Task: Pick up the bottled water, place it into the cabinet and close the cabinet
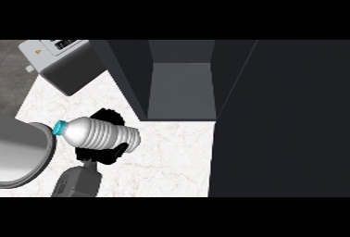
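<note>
At the lower edge, left of centre: grey left forearm (77, 183) comes in and angles up toward the counter's middle. Right hand is not visible anywhere.

Left hand (101, 156) is grasping the bottled water (103, 133). Black fingers show both below the bottle and above it, so the hand is wrapped round the body and mostly hidden behind it.

Bottle lies roughly horizontal, tilted a little. Teal cap (60, 126) points to the view's left, base points right. Body is clear and ribbed. Can't tell whether it is lifted off the white marbled counter (171, 157) or resting on it.

Left of the bottle: a big round metal vessel (24, 152), cut off by the view's left edge. Its rim sits just beside the cap; whether they are touching can't be told.

Farther back, centre: cabinet (181, 88) is open, grey floor and dark side walls visible inside. Bottle is outside it, on the near side and left of the opening, base end near the cabinet's front left corner.

Right of the opening: a large dark panel (287, 120) fills the right side of the view and reads as the cabinet door swung open.

Far left corner: a grey boxy appliance (61, 62) with a light top, set at an angle on the counter, well apart from the bottle.
</note>
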You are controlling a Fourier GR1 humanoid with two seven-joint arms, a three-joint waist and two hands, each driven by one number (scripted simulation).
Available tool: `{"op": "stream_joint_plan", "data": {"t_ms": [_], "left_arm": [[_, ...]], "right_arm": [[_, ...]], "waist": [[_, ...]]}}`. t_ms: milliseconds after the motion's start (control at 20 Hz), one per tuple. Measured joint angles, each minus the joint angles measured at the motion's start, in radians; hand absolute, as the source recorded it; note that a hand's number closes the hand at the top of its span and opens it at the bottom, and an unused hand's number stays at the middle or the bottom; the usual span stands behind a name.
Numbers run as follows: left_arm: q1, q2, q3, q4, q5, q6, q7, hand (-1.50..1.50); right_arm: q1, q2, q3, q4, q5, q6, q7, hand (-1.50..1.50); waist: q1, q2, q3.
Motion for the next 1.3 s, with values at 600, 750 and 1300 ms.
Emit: {"op": "stream_joint_plan", "data": {"t_ms": [600, 750, 1300], "left_arm": [[-0.173, -0.006, -0.252, -0.124, 0.004, 0.405, 0.092, 1.5], [-0.204, 0.002, -0.287, -0.087, -0.02, 0.475, 0.047, 1.5], [-0.287, 0.0, -0.363, 0.002, -0.133, 0.748, 0.031, 1.5]], "right_arm": [[-0.011, -0.009, 0.024, -0.005, -0.001, -0.026, 0.009, -1.5], [-0.007, -0.016, 0.02, 0.001, -0.011, -0.018, -0.002, -1.5], [-0.056, -0.007, 0.024, 0.032, -0.02, -0.023, 0.01, -1.5]], "waist": [[-0.009, 0.003, -0.001], [-0.008, 0.0, -0.002], [-0.013, -0.009, -0.001]]}}
